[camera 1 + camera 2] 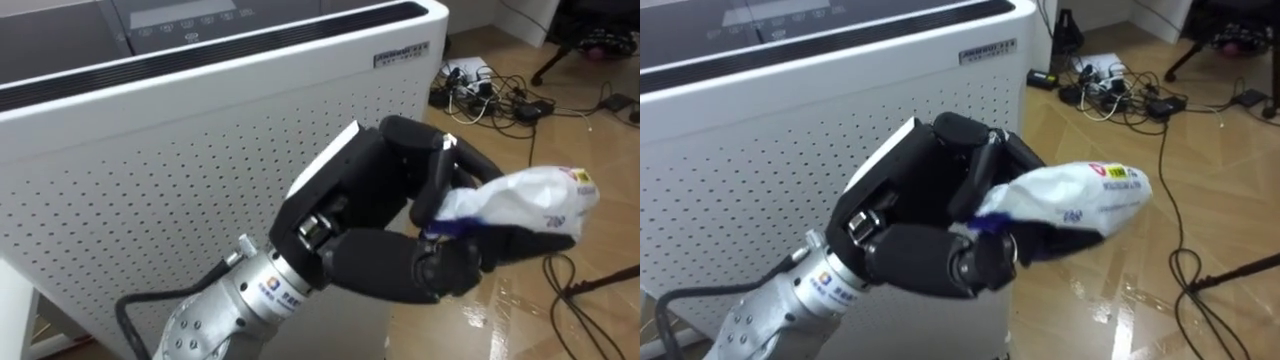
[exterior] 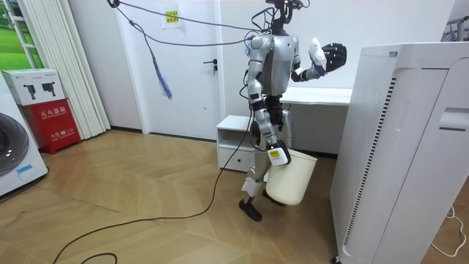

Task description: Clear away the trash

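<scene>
the left robot hand (image 1: 380, 230), raised before a white perforated appliance (image 1: 150, 170), has its fingers curled tight round a crumpled white wrapper (image 1: 530, 205). the right robot hand (image 2: 277, 155) hangs low at a white bin (image 2: 293, 182); its grip cannot be told.

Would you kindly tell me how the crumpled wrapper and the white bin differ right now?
The wrapper is small and crumpled; the bin is far larger and smooth-walled. The wrapper is held high, clasped in the left hand; the bin hangs tilted, low beside the right hand. Both are mostly white.
</scene>
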Controlling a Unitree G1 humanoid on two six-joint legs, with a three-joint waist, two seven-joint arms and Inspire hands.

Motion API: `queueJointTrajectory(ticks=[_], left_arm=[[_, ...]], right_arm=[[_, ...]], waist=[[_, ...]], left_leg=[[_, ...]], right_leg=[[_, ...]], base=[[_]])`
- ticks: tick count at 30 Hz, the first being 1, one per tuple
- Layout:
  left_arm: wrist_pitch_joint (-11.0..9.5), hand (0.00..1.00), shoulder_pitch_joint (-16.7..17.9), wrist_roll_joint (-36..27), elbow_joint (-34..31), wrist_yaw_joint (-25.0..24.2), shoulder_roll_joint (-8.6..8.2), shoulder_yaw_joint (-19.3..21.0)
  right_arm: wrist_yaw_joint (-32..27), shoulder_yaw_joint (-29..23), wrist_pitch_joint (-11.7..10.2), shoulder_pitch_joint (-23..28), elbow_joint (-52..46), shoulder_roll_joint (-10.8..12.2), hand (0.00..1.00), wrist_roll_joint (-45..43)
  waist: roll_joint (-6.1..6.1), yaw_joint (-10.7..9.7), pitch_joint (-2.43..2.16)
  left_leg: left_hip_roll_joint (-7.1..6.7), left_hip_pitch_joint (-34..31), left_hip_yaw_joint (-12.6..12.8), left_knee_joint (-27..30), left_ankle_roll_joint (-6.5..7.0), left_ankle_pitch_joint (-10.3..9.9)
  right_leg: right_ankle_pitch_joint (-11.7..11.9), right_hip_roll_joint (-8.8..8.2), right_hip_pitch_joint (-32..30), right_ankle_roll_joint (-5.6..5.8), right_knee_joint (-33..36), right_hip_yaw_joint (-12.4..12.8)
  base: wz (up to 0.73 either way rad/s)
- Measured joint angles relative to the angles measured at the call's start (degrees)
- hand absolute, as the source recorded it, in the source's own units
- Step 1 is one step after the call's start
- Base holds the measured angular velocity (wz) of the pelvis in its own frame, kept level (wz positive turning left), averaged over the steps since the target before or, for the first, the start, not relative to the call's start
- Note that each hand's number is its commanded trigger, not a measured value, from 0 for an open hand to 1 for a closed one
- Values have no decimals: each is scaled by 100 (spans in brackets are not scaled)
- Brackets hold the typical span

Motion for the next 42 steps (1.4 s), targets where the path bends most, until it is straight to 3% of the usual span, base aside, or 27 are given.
queueJointTrajectory(ticks=[6, 9, 12, 18, 19, 27, 42], left_arm=[[42, 100, 315, 391, 307, -60, 312, 424], [82, 100, 544, 440, 642, -60, 344, 521], [97, 100, 839, 510, 1444, -64, 362, 520], [174, 100, 887, 1049, 2668, -57, 255, 285], [174, 100, 887, 1129, 2855, -57, 201, 257], [59, 100, 891, 1524, 4054, -57, -74, 200], [-120, 100, 688, 1521, 5707, 44, -288, 15]], right_arm=[[-9, -6, -2, 6, 10, -18, 100, -8], [-79, -22, -3, 4, 24, -19, 100, 73], [-195, 8, 1, -40, 139, -7, 100, 129], [-370, 226, -2, -484, 498, 12, 100, 144], [-380, 241, -4, -546, 512, 15, 100, 144], [-404, 243, -33, -791, 492, 60, 100, 132], [-483, 297, -52, -1001, 528, 228, 100, 173]], waist=[[20, 138, 0], [66, 156, 7], [130, 183, 6], [140, 208, 65], [139, 197, 99], [99, 262, 130], [-57, 265, 204]], left_leg=[[14, -158, -23, 97, -1, 1], [-1, -278, -69, 153, 1, 2], [-8, -421, -150, 167, 4, 21], [-39, -854, -244, 189, -8, 176], [-38, -898, -243, 205, -8, 178], [-9, -1357, -162, 192, -14, 281], [-10, -1955, -139, 351, 7, 356]], right_leg=[[0, 1, -159, -1, 116, -17], [0, -1, -230, -1, 141, -85], [0, -4, -354, -1, 203, -172], [8, -84, -777, -15, 320, -445], [8, -80, -791, -15, 321, -474], [4, -97, -1398, -21, 585, -393], [26, -77, -2018, -59, 809, -308]], base=[[1], [12], [14], [16], [11], [-1], [0]])
